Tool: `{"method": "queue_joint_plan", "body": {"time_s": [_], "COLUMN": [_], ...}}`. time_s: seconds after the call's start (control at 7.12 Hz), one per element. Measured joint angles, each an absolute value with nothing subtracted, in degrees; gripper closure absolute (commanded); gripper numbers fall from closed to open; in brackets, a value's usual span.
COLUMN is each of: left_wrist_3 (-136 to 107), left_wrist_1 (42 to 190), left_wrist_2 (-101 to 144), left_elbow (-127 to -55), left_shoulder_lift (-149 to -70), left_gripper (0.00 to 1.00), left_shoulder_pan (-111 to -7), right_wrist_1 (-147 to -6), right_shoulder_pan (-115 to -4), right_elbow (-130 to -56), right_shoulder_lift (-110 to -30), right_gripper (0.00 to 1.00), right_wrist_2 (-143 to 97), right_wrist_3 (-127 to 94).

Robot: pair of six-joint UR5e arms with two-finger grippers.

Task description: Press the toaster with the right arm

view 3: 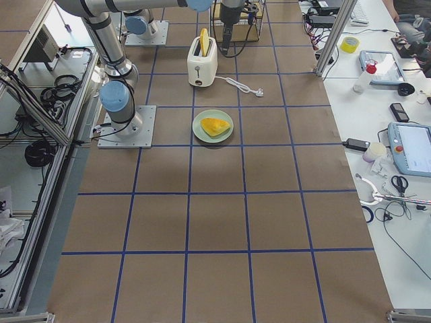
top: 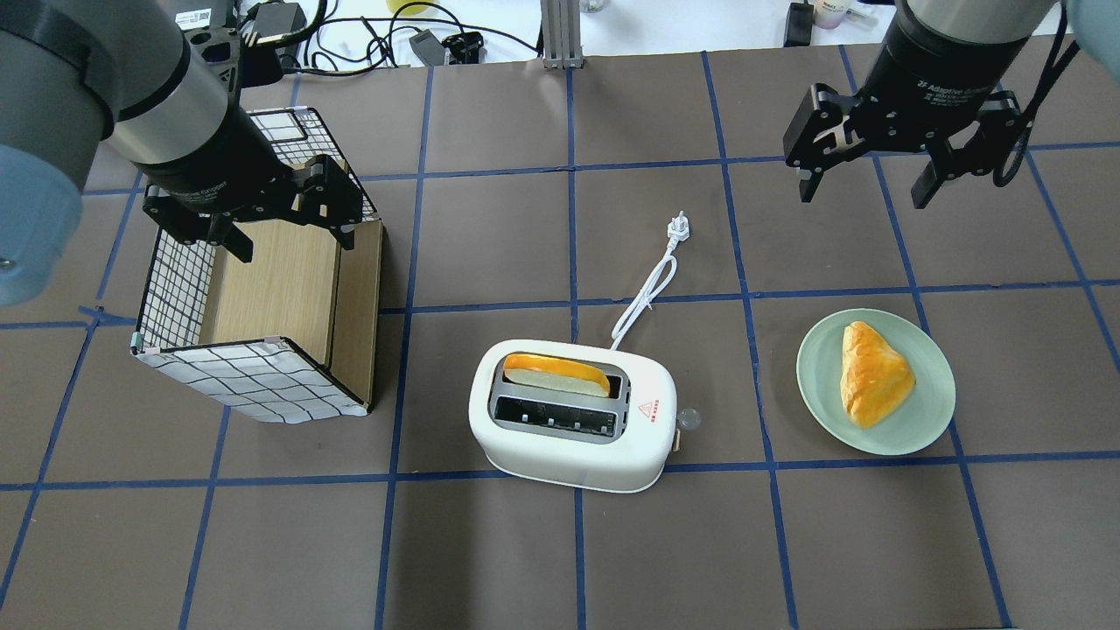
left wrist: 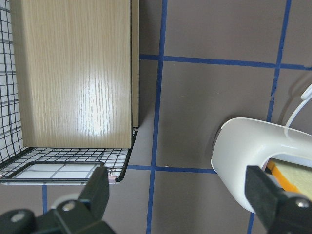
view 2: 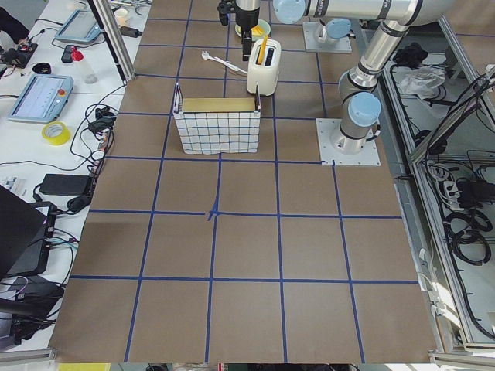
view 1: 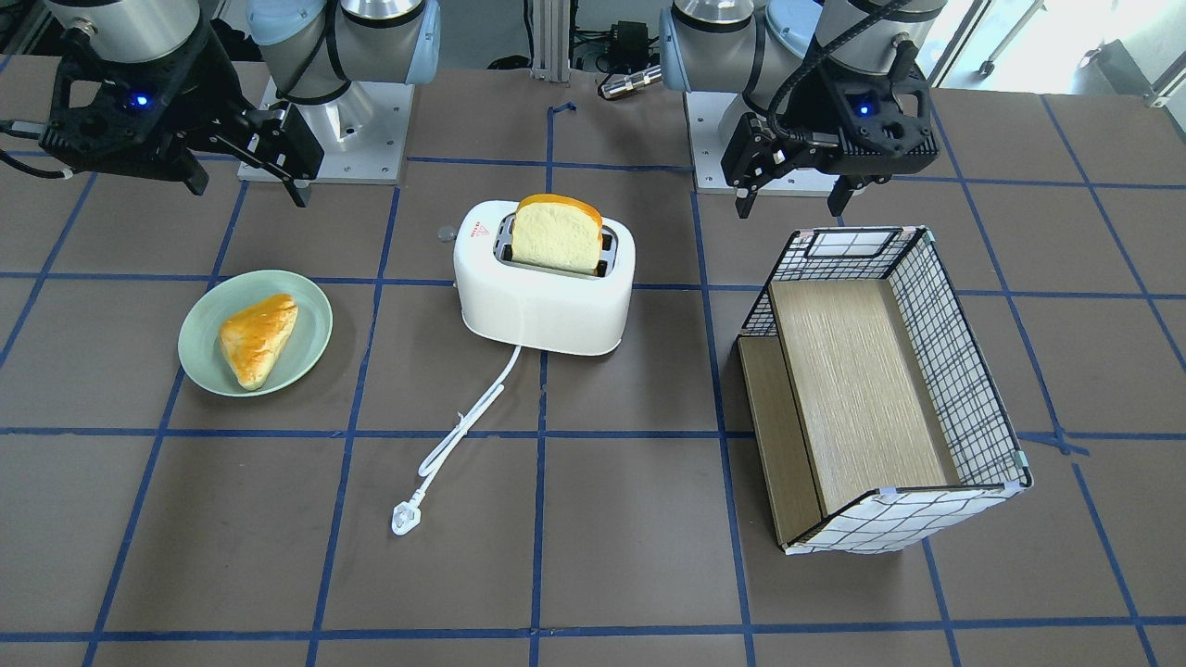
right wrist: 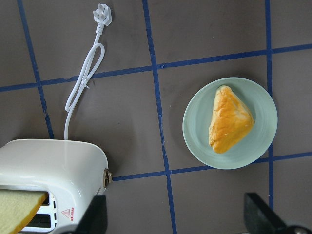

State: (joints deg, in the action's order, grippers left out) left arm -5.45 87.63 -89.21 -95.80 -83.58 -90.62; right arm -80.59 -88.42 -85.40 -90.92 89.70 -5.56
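The white toaster point(view 1: 547, 296) stands mid-table with a bread slice point(view 1: 556, 232) upright in one slot; the other slot is empty. It also shows in the overhead view point(top: 569, 446) with its grey end knob point(top: 689, 418) facing the plate side. Its white cord and plug point(top: 679, 229) lie on the table. My right gripper point(top: 862, 188) is open and empty, hovering high, beyond the plate and well clear of the toaster; it also shows in the front view point(view 1: 248, 190). My left gripper point(top: 293, 248) is open and empty above the basket.
A green plate point(top: 814, 394) with a golden pastry point(top: 875, 374) sits right of the toaster. A wire-grid basket point(top: 175, 280) with wood panels lies on its side left of the toaster. Blue tape lines grid the brown table.
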Motion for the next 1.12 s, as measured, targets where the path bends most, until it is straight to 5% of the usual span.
{"method": "queue_joint_plan", "body": {"time_s": [1.12], "left_wrist_3": [-5.45], "left_wrist_1": [87.63], "left_wrist_2": [-89.21], "left_elbow": [-95.73], "left_shoulder_lift": [-83.59], "left_gripper": [0.00], "left_shoulder_pan": [-90.62], "right_wrist_1": [-80.85], "right_shoulder_pan": [-88.43], "right_elbow": [-85.66], "right_shoulder_lift": [-90.83], "right_gripper": [0.00], "right_wrist_2": [88.93], "right_wrist_3": [-5.64]}}
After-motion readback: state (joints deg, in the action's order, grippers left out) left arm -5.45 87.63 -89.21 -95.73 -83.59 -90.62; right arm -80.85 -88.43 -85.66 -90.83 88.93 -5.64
